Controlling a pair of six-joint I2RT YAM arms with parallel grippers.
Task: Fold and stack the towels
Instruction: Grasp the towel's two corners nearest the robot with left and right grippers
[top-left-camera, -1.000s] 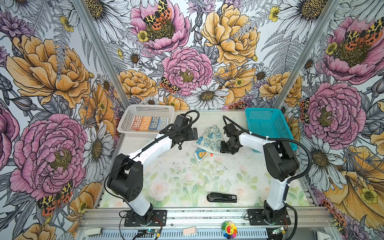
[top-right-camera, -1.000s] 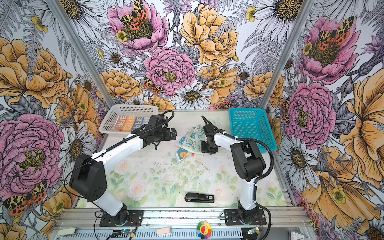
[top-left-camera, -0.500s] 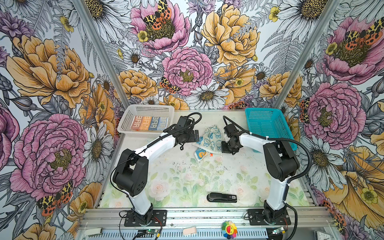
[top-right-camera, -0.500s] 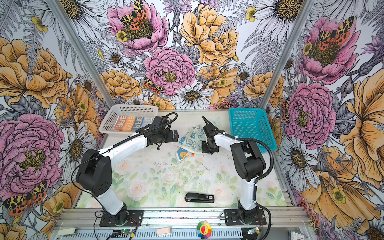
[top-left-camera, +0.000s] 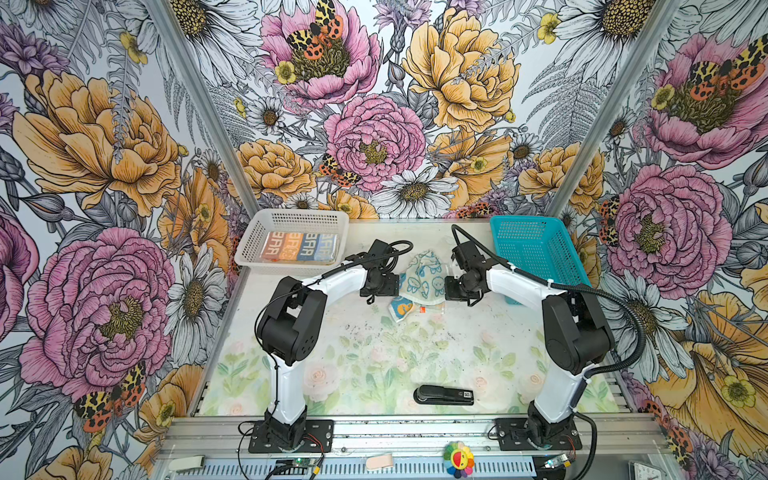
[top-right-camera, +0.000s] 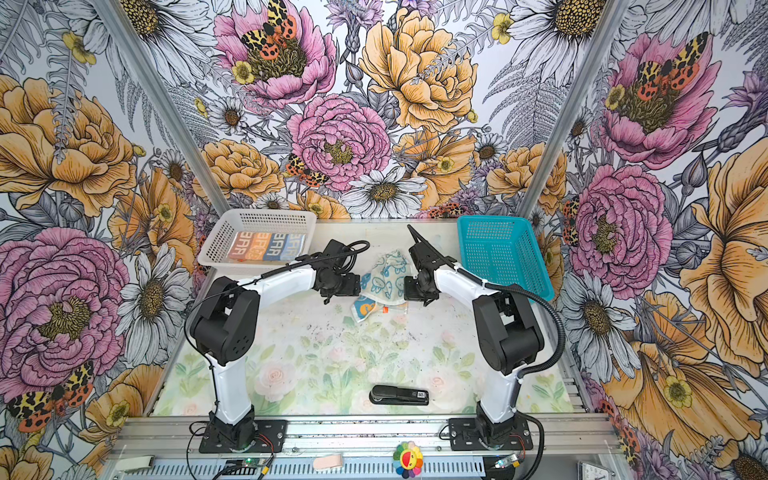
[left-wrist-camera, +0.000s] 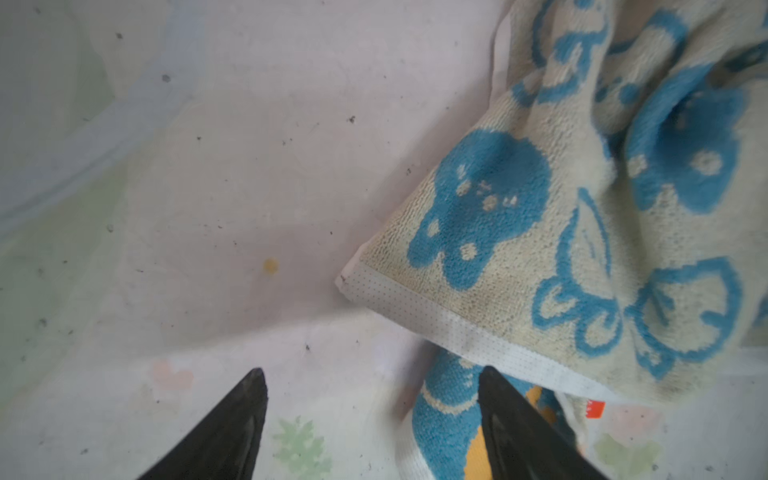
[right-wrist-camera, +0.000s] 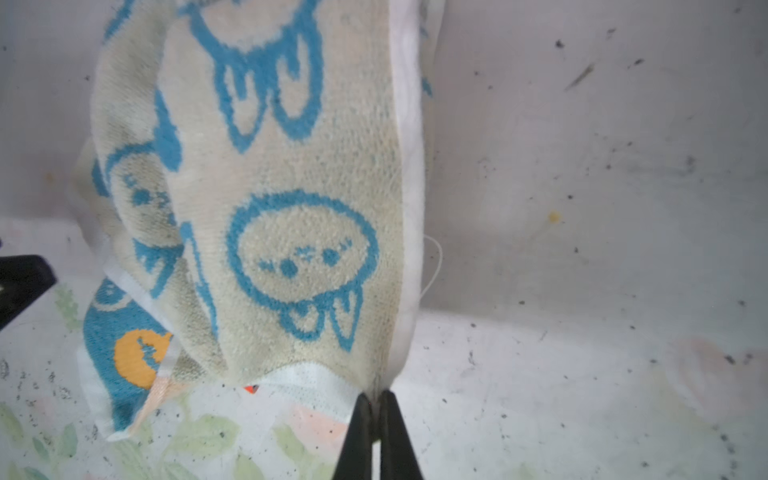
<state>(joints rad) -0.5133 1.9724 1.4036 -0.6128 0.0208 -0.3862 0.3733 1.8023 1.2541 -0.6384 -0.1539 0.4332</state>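
cream towel (top-left-camera: 424, 276): unfolded, corner pinched by right gripper (right-wrist-camera: 376, 395); left gripper (left-wrist-camera: 370, 370) wide, empty. blue towel (top-left-camera: 401, 309) beneath, unfolded. striped towel (top-left-camera: 299, 248) folded in basket (top-left-camera: 291, 212).

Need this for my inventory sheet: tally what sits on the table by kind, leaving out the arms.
Towels: 3 (cream bunny towel, blue towel under it, striped towel in the white basket)
Baskets: 2 (white, plus teal basket)
Staplers: 1 (stapler)
Total: 6

left arm (top-left-camera: 336, 276) and right arm (top-left-camera: 515, 282) stretch forward, left tool (left-wrist-camera: 372, 374) spread, right tool (right-wrist-camera: 376, 399) pinched tight.
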